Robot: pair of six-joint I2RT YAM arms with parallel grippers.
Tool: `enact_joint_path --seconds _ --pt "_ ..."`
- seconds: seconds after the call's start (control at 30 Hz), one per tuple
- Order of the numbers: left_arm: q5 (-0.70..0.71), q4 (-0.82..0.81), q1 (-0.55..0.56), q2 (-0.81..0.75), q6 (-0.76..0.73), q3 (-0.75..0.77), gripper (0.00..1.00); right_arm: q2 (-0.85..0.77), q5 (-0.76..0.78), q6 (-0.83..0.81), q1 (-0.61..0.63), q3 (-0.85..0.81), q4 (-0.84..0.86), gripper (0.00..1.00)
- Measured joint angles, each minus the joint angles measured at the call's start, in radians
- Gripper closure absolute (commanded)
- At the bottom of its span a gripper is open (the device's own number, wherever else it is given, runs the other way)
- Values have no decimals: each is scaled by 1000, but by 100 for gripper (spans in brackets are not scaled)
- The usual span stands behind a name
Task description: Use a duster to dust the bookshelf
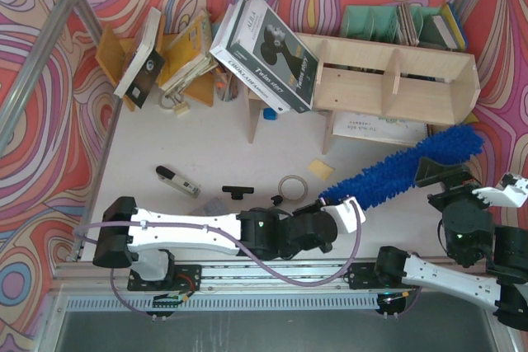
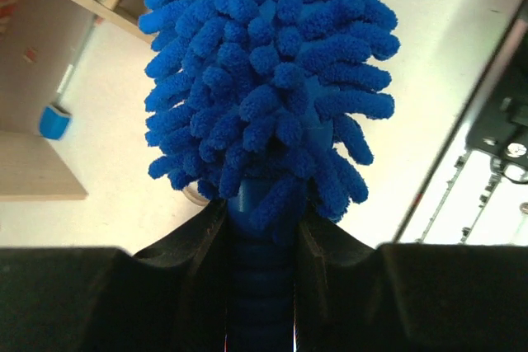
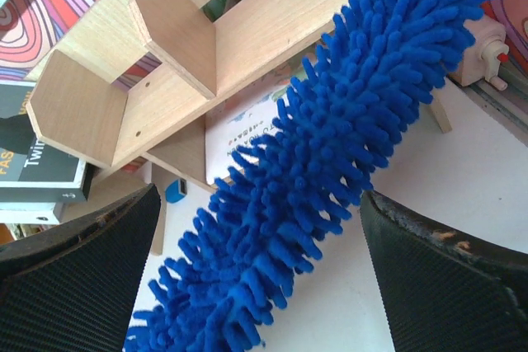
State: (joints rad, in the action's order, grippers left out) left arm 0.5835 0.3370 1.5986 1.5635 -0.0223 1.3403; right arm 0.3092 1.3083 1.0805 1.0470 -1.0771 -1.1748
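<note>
We find the bookshelf point(image 1: 396, 80) at the far right of the table point(image 1: 206, 146), a box point(image 1: 266, 57) leaning on its left end. Before it slants the duster point(image 1: 404, 172), handle in our left gripper point(image 2: 260, 232), tip near the shelf's right end. A tape roll point(image 1: 290, 187) lies left of the handle. Our right gripper point(image 3: 262, 195) sits just beside the duster, on the near side.

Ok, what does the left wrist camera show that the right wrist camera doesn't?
Left wrist only: the left gripper shut on the blue plastic handle of the long bright-blue fluffy microfibre duster. Right wrist only: the open compartments and upright divider of the pale plywood bookshelf, and the right gripper open, one black finger at either side of the strands. Both: the duster's shaggy head, the white table, a small blue object by the plywood.
</note>
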Motion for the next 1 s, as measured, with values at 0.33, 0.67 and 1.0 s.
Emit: enact_joint_path --seconds 0.33,0.67,1.0 --pt "-31 -158 -130 27 -262 -8 100 -42 31 -11 0 45 29 6" --pt "-69 -201 -186 204 -312 -8 100 -72 39 -11 0 52 32 6" --pt "-82 -225 -188 292 -319 -43 100 -73 50 -11 0 52 32 6"
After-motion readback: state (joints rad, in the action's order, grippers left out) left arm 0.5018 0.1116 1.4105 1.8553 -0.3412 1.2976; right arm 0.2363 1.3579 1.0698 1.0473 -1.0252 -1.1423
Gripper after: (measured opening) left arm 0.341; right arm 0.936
